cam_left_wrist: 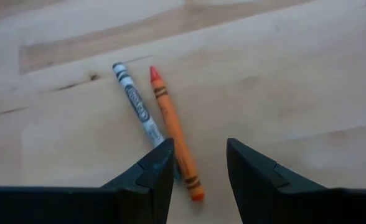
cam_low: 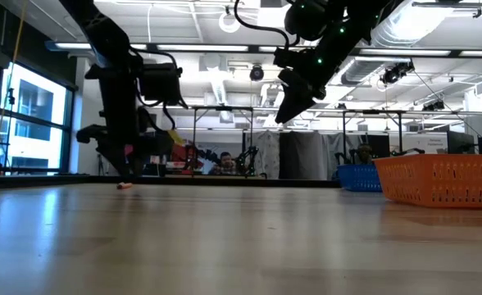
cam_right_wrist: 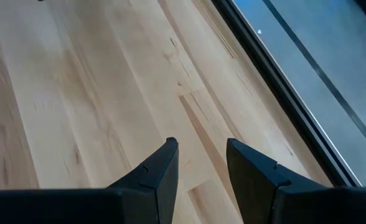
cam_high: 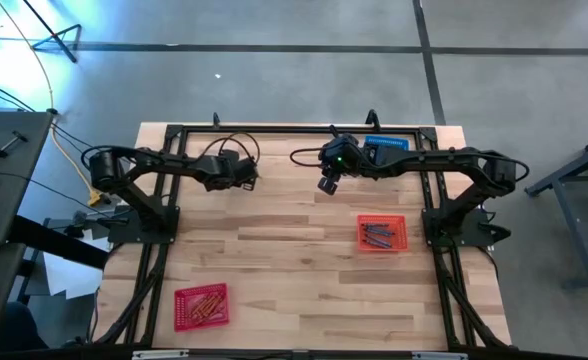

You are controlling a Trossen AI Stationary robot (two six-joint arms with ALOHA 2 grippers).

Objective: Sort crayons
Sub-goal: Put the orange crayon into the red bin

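An orange crayon (cam_left_wrist: 173, 134) and a grey-blue crayon (cam_left_wrist: 136, 102) lie side by side on the wooden table. My left gripper (cam_left_wrist: 200, 155) is open low over them at the table's far left (cam_high: 249, 178). The orange crayon's near end lies between its fingers, and the grey-blue crayon's end is hidden behind one finger. My right gripper (cam_right_wrist: 201, 162) is open and empty, high above the table's far middle (cam_high: 327, 186). Grey-blue crayons (cam_high: 378, 236) lie in an orange basket (cam_high: 382, 220). Orange crayons (cam_high: 204, 303) lie in a red basket (cam_high: 200, 320).
A blue basket (cam_high: 384, 145) stands at the far edge under my right arm. In the low view the orange basket (cam_low: 442, 180) and the blue basket (cam_low: 357, 176) stand at the right. The dark arm frames run along the table's left, right and far sides.
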